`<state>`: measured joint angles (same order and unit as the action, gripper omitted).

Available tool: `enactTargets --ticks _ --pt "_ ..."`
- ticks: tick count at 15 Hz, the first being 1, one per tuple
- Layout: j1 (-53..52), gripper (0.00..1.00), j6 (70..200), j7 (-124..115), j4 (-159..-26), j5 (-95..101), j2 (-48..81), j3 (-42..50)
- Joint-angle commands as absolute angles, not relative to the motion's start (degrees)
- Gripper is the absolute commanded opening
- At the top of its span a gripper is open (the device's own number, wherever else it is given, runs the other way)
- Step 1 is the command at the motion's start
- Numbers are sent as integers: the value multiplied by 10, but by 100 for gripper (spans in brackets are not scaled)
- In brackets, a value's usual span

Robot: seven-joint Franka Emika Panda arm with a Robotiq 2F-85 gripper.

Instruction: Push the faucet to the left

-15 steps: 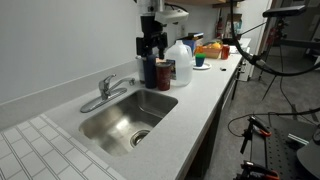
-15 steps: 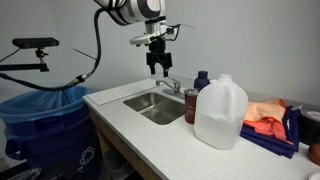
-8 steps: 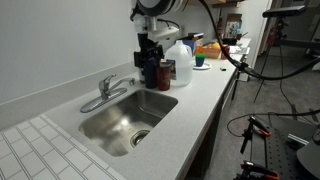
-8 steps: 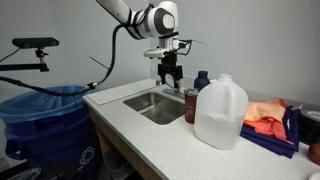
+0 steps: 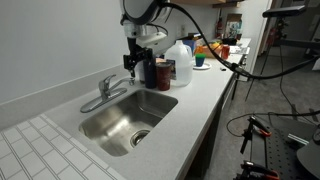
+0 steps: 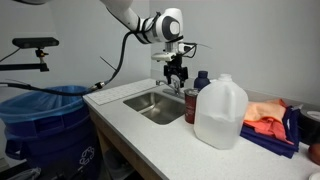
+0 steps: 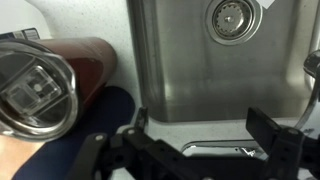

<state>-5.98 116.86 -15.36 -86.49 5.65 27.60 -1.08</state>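
Observation:
The chrome faucet (image 5: 108, 90) stands at the back rim of the steel sink (image 5: 125, 120), its low spout reaching over the basin. In an exterior view it is partly hidden behind the gripper (image 6: 176, 82). My gripper (image 5: 132, 62) hangs open just above and beside the faucet, next to the dark bottles. In the wrist view the open fingers (image 7: 205, 125) straddle the counter strip, with the chrome faucet (image 7: 222, 150) lying between them. Nothing is gripped.
A dark blue bottle (image 5: 150, 70), a dark red bottle (image 7: 85, 62) and a white jug (image 6: 220, 110) stand by the sink. Colourful items (image 6: 268, 118) lie further along the counter. A blue bin (image 6: 45, 125) stands beside it. The wall is close behind the faucet.
The gripper has come down from above the sink and moved back toward the wall and the faucet. The arm now leans lower over the sink's back rim. The faucet has not moved.

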Motion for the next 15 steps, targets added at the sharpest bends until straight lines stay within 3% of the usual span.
enactTargets --ticks 1,15 --pt "-74 100 1157 -136 -801 56 320 -14" --pt "-101 100 1124 -104 -730 39 363 -38"
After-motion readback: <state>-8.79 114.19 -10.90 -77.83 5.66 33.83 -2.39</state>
